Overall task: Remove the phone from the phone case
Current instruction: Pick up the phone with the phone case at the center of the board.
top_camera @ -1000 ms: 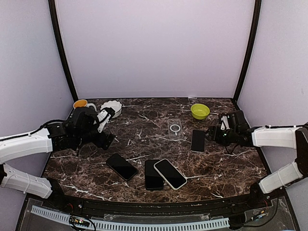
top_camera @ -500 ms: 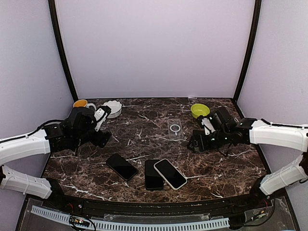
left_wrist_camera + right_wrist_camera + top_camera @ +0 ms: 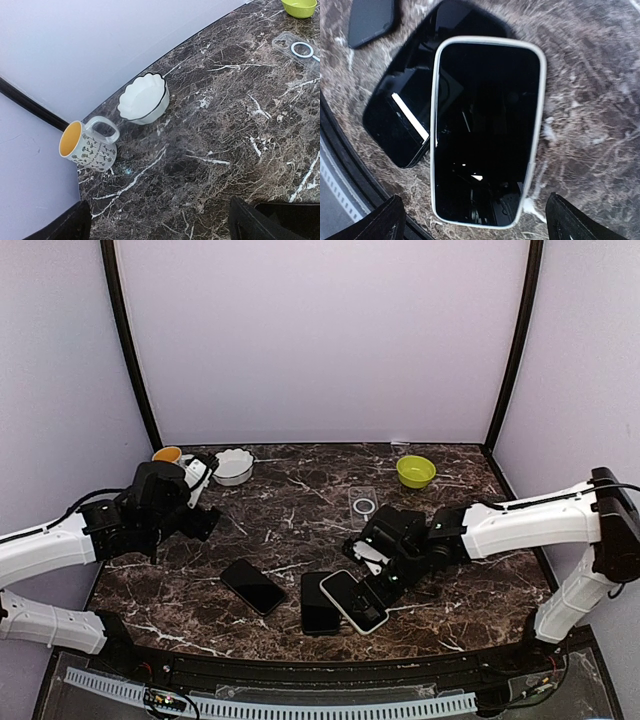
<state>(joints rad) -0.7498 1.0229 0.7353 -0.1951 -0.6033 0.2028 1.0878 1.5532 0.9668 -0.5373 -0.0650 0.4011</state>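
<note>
The phone (image 3: 352,600) with a dark screen sits in a white-rimmed phone case (image 3: 534,125) at the front middle of the marble table, its left edge overlapping a bare black phone (image 3: 318,602). My right gripper (image 3: 370,575) hovers open just above the cased phone (image 3: 485,130), one finger (image 3: 375,225) left of its near end and the other (image 3: 590,220) right of it, touching nothing. My left gripper (image 3: 207,498) stands open and empty at the back left, above bare table (image 3: 200,165).
Another black phone (image 3: 252,586) lies to the left, also seen in the right wrist view (image 3: 370,17). An empty clear case (image 3: 364,506) lies mid-table. A green bowl (image 3: 415,471), a white bowl (image 3: 144,97) and a mug (image 3: 87,145) stand along the back.
My right arm swung from the right side to the front middle, over the cased phone, and its jaws opened wider. The left gripper drifted slightly back and left.
</note>
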